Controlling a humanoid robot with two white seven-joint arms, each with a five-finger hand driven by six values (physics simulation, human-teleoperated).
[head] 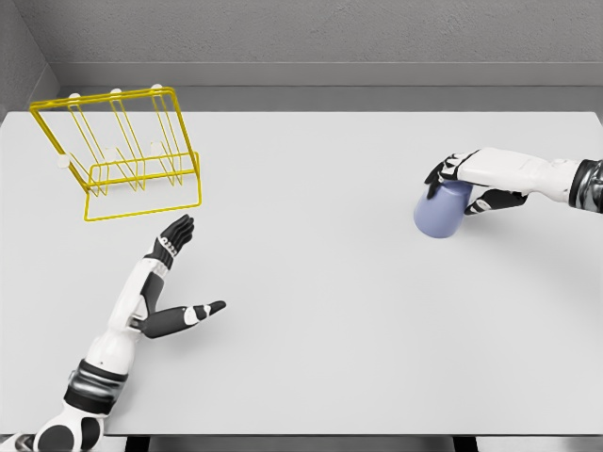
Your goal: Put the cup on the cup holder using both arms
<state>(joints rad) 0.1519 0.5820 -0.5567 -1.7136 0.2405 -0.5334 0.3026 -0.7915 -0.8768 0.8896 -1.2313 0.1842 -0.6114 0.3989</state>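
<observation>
A pale blue cup stands upside down on the right part of the white table. My right hand comes in from the right edge and is wrapped around the cup's upper part, fingers over its far side and thumb on the near side. The yellow wire cup holder, with white-tipped pegs, stands at the far left of the table. My left hand lies low over the table in front of the holder, fingers stretched toward it and thumb spread to the right, holding nothing.
A grey wall runs behind the table's far edge. The table's front edge crosses the bottom of the view.
</observation>
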